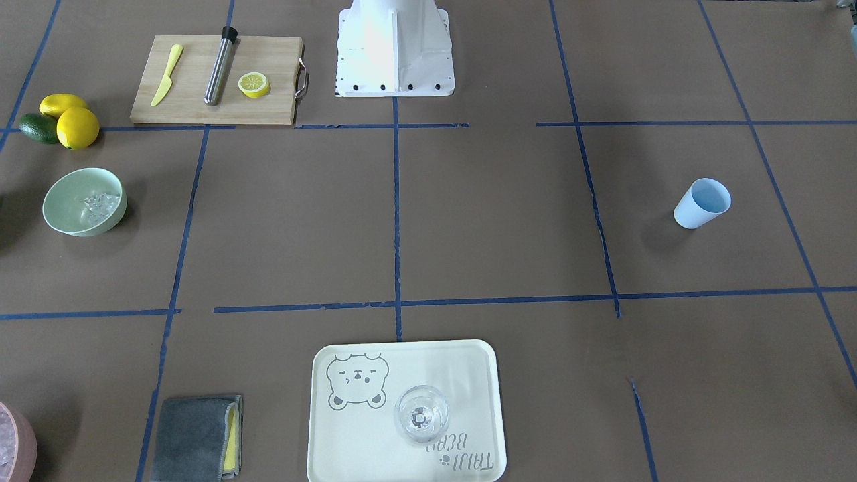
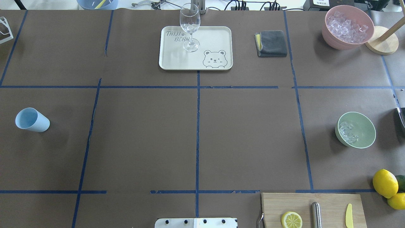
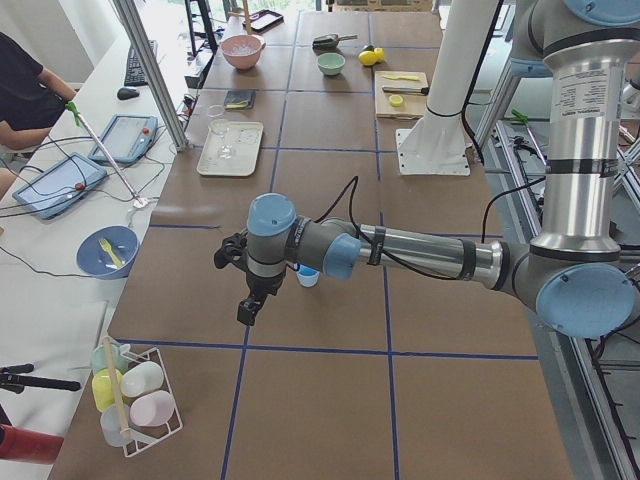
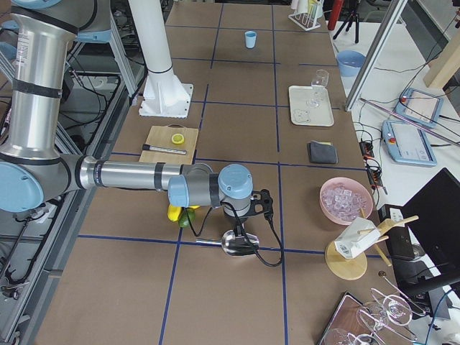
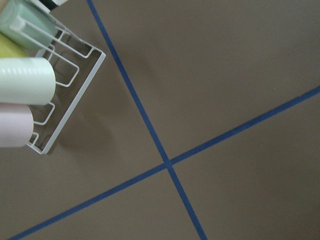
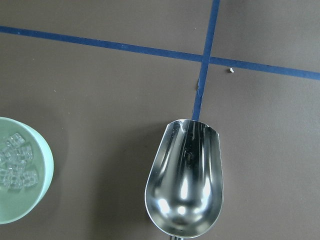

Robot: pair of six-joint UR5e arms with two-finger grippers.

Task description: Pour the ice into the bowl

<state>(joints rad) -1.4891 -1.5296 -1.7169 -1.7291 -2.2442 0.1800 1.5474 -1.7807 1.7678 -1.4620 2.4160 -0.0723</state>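
The pale mint-green bowl [image 1: 72,224] [image 2: 367,134] stands on the table's right side with ice [image 1: 99,205] [image 2: 347,133] in it. In the right wrist view the bowl [image 6: 46,172] and its ice [image 6: 16,165] sit at the left edge, beside an empty metal scoop [image 6: 185,180]. The scoop [image 4: 237,242] lies on the table under my right gripper [image 4: 264,208]; I cannot tell if that gripper is open or shut. My left gripper [image 3: 248,314] hangs over the table near the light blue cup [image 2: 31,119], and its state cannot be told either.
A pink container [image 2: 345,41] full of ice stands at the far right. A tray [image 2: 215,34] carries a clear glass [image 2: 190,27], with a grey cloth [image 2: 271,43] beside it. A cutting board [image 1: 194,87], lemons [image 1: 77,127] and a bottle rack [image 5: 65,100] stand nearby.
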